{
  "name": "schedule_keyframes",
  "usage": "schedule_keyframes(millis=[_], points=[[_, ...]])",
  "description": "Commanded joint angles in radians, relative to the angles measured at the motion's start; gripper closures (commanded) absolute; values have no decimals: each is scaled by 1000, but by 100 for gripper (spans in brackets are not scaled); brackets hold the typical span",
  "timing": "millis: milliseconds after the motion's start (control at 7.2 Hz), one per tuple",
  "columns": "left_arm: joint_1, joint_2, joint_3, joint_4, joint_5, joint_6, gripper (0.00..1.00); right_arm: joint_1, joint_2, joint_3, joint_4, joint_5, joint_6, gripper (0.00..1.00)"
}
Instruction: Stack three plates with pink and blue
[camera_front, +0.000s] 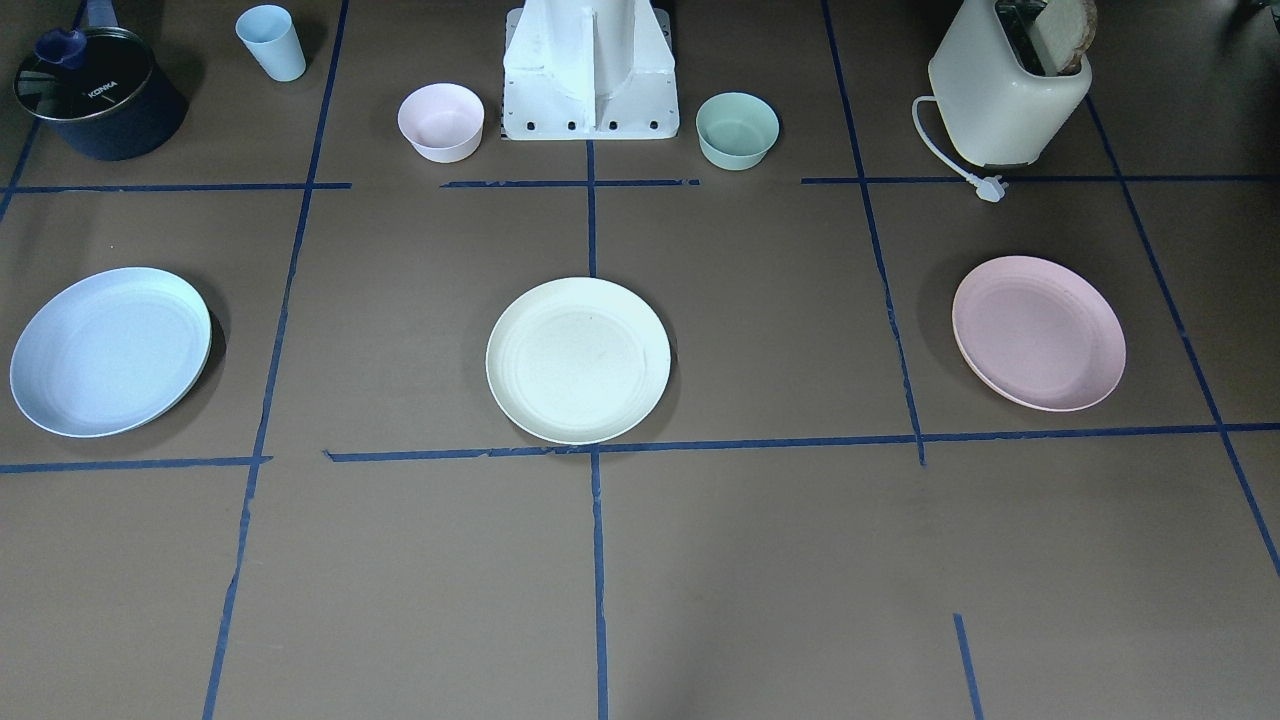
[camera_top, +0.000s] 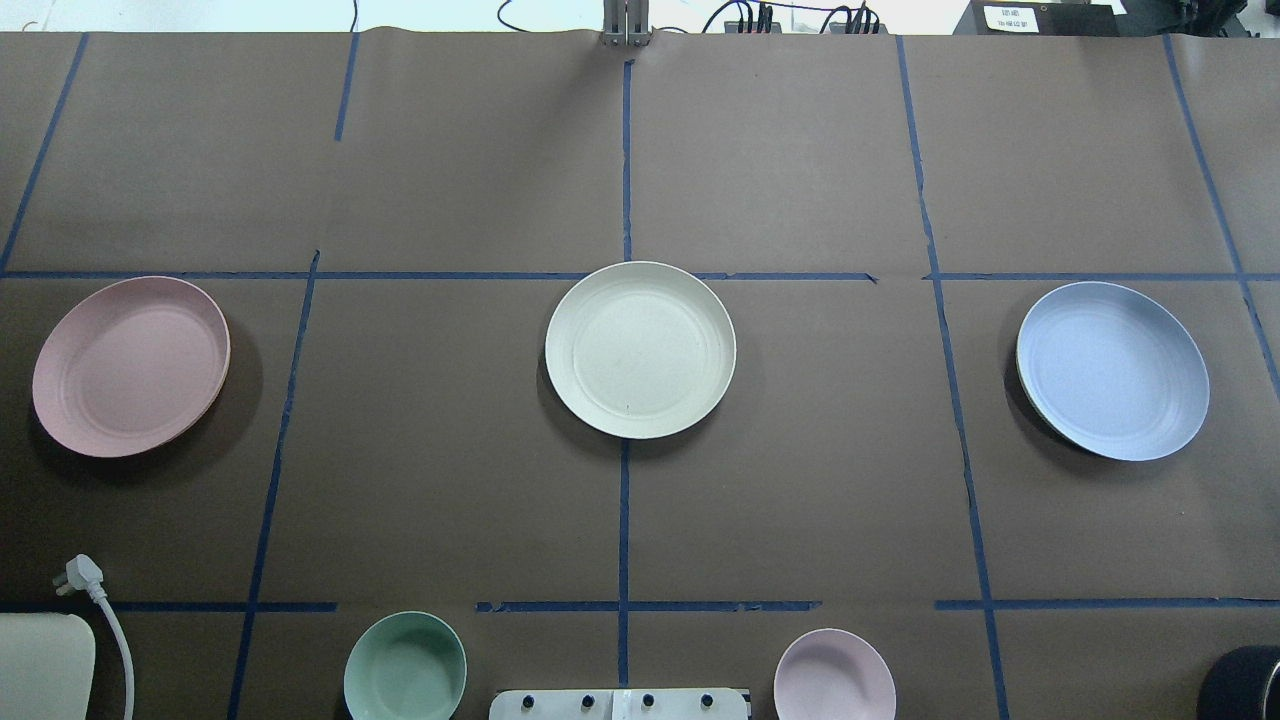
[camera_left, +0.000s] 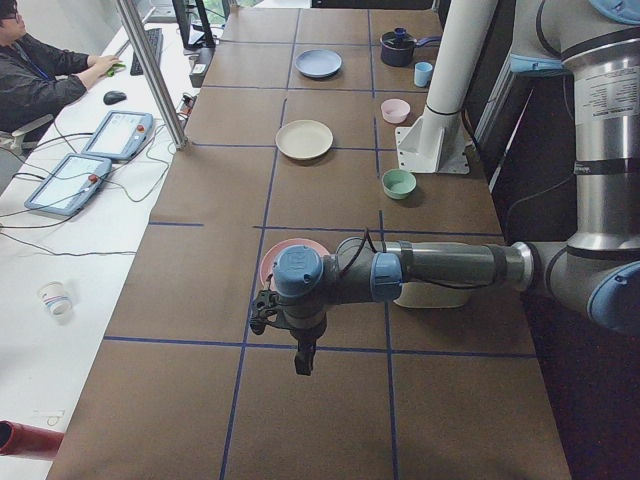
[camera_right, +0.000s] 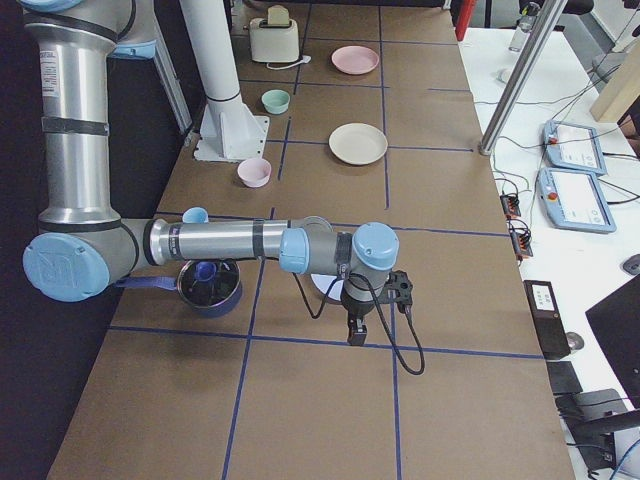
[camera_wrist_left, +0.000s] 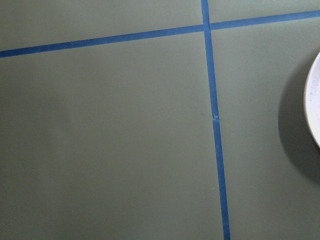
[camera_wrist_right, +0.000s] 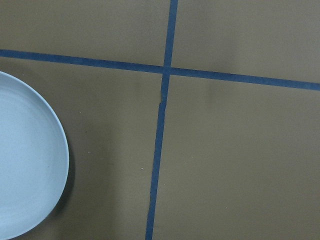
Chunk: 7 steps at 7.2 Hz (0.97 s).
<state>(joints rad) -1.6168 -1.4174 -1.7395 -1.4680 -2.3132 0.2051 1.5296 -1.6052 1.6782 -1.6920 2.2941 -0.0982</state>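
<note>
Stacking has not started: the pink plate (camera_top: 130, 366) lies toward the desk's left end, the cream plate (camera_top: 640, 349) mid-desk, and the blue plate (camera_top: 1112, 370) toward the right end. All three lie flat and well apart.

The left gripper (camera_left: 303, 362) hangs pointing down near the pink plate, not touching it. The right gripper (camera_right: 357, 335) does the same by the blue plate. Both show only in the side views, so I can't tell how far the jaws are open. Neither seems to carry anything.

Likely risks:
- The rims are low and sit flat on the cover, so fingers may skate over an edge or shove a plate instead of lifting it.
- A pinch on one edge lets a wide plate tip and slip out.
- If both arms carry to the cream plate together, they could clash mid-desk.
- The pink bowl (camera_top: 834, 675) and blue cup (camera_front: 271, 42) at the robot's edge could be mistaken for the plates by colour.

The surface is matte brown paper with a blue tape grid, and fingertips dragged across it could snag. A toaster (camera_front: 1008, 85) stands in the left corner and a pot (camera_front: 98, 92) in the right. An operator (camera_left: 40, 70) sits at a side desk with tablets (camera_left: 95, 160).
</note>
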Motion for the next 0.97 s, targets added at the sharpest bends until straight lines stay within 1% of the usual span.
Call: schedule_keyframes(millis=[0,278,417,556,694,833], points=[[2,0,0,-3,-3,2,0,-11,1,0,0,1,2,0],[9,-2,0,-17,-5,0,0,-19,8,6,0,2,2,0],[15,-5,18,-116,1,-6,0,-20,10,9,0,2,2,0],[17,-33,46,-273,2,-7,0,-22,16,8,0,2,2,0],[17,-47,73,-338,-8,-9,0,-23,16,8,2,2,2,0],[34,-49,109,-375,-58,-41,0,-25,16,9,0,2,2,0]])
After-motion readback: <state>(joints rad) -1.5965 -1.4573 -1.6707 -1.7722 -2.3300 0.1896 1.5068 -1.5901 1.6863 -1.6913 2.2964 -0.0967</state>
